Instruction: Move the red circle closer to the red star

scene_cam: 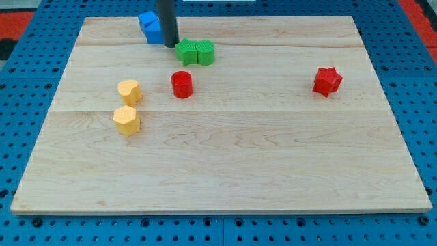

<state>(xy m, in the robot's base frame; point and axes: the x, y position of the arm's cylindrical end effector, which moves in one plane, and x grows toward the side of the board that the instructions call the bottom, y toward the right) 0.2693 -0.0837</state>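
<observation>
Red circle (181,84) sits left of centre on the worktop (225,171), in its upper half. Red star (327,81) is well apart from it, toward the right edge, at about the same height in the view. Bare wood between them.

My tip (171,44) is near the top edge, just beside the blue blocks (151,28) and close to the green star (186,52); contact with either cannot be told. The end effector is a plain rod with no jaws, so there is nothing to open, close or grip.

Risks, as I judge them:
- Tip is above the circle, not on its left side. Driving straight down would send the circle toward the bottom edge, not toward the star.
- Getting round to the circle's left means passing close to the green star and the green circle (205,52), or the yellow blocks (129,91) and (127,119); a clipped block would scatter.
- Round body: an off-centre push lets it roll off the rod and veer.
- A long push leaves room for drift; overshoot would knock the star.

Materials: worktop is pale, smooth planked wood with visible seams and grain, resting on a blue perforated base (27,225). Blocks are matte, solid-coloured, chunky. Circle is a short cylinder; star has blunt lobes; yellow ones look faceted, exact shape unclear. Rod is dark and smooth.
</observation>
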